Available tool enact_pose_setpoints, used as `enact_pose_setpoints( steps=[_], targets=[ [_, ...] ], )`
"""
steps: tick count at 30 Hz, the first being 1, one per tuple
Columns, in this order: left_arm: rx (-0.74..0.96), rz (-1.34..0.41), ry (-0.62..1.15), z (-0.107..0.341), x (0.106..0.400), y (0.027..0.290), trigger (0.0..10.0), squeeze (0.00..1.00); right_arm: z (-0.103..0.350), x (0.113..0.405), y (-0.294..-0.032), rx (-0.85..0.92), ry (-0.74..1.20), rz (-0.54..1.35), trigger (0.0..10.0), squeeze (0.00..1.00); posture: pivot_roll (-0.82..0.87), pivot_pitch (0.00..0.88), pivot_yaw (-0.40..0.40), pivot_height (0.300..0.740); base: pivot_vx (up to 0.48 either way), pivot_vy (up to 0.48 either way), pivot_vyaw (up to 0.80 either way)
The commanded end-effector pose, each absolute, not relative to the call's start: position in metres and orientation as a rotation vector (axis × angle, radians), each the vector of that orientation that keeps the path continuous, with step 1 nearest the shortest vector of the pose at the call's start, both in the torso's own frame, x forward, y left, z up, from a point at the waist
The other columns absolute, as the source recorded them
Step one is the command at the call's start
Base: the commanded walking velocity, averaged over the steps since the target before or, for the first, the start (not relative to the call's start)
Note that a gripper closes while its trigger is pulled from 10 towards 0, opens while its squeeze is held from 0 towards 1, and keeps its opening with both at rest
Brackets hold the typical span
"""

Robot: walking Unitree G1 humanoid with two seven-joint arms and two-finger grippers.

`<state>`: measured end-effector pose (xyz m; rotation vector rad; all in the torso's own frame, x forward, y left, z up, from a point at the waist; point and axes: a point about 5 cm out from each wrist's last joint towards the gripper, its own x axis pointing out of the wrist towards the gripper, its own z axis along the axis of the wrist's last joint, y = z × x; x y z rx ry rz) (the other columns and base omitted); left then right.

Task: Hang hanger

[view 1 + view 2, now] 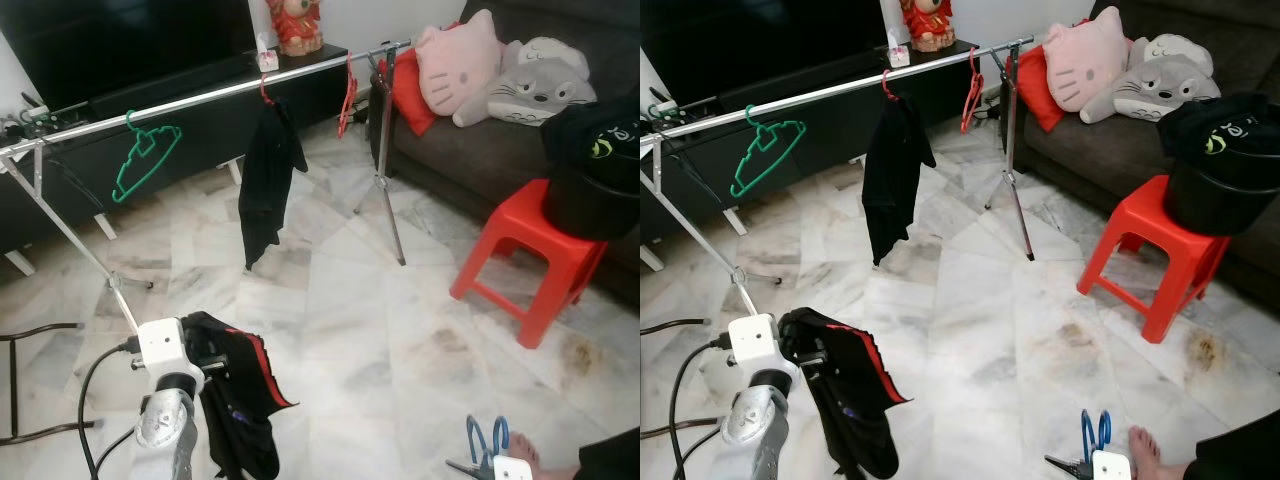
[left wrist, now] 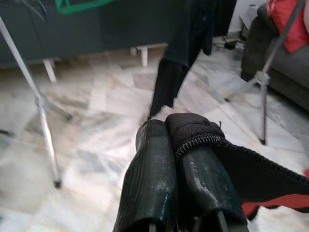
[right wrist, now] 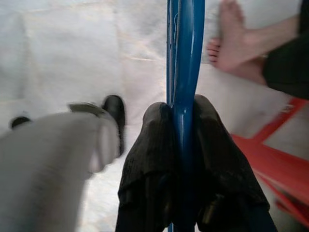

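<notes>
A silver clothes rail (image 1: 200, 97) runs across the room on thin tripod legs. On it hang an empty green hanger (image 1: 145, 155), a black garment (image 1: 268, 175) on a red hanger, and an empty red hanger (image 1: 347, 100). Low on the left, my left gripper (image 2: 176, 128) is shut on a black garment with red trim (image 1: 235, 395), which droops from its fingers. At the lower right, my right gripper (image 3: 182, 108) is shut on a blue hanger (image 3: 186, 48), whose hook (image 1: 487, 440) points up above the floor.
A red stool (image 1: 530, 245) carrying a black bucket (image 1: 590, 190) stands at right before a dark sofa (image 1: 470, 150) with plush cushions. A person's bare foot (image 1: 520, 455) rests beside my right gripper. A black TV cabinet (image 1: 150, 110) stands behind the rail. Marble floor lies between.
</notes>
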<state>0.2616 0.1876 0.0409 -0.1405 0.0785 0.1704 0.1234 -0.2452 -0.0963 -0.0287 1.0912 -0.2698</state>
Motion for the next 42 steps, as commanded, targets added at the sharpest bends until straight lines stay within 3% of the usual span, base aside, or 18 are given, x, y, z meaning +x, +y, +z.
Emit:
enact_pose_setpoints(
  steps=[1, 16, 19, 24, 42],
  targets=[
    [-0.144, 0.181, 0.073, 0.041, 0.259, 0.186, 10.0, 0.0, -0.094, 0.123, -0.253, -0.065, 1.085, -0.262, 10.0, 0.0, -0.19, 0.0, 0.026, 0.732, 0.0, 0.0, 0.0],
    [-0.14, 0.166, 0.071, 0.041, 0.256, 0.174, 10.0, 0.0, -0.09, 0.116, -0.271, -0.132, 1.088, -0.25, 10.0, 0.0, -0.15, 0.0, 0.02, 0.732, 0.0, 0.0, 0.0],
    [-0.12, 0.167, 0.064, 0.045, 0.26, 0.182, 10.0, 0.0, -0.094, 0.117, -0.256, -0.13, 1.076, -0.22, 10.0, 0.0, -0.17, 0.0, 0.074, 0.732, 0.0, 0.0, 0.8],
    [-0.103, 0.151, 0.051, 0.052, 0.266, 0.185, 10.0, 0.0, -0.099, 0.115, -0.238, -0.118, 1.081, -0.187, 10.0, 0.0, -0.16, 0.0, 0.092, 0.732, 0.0, 0.0, 0.8],
    [-0.137, 0.181, 0.061, 0.047, 0.263, 0.178, 10.0, 0.0, -0.095, 0.12, -0.253, -0.194, 1.118, -0.149, 10.0, 0.0, -0.16, 0.0, 0.034, 0.732, 0.0, 0.0, 0.8]
  ],
)
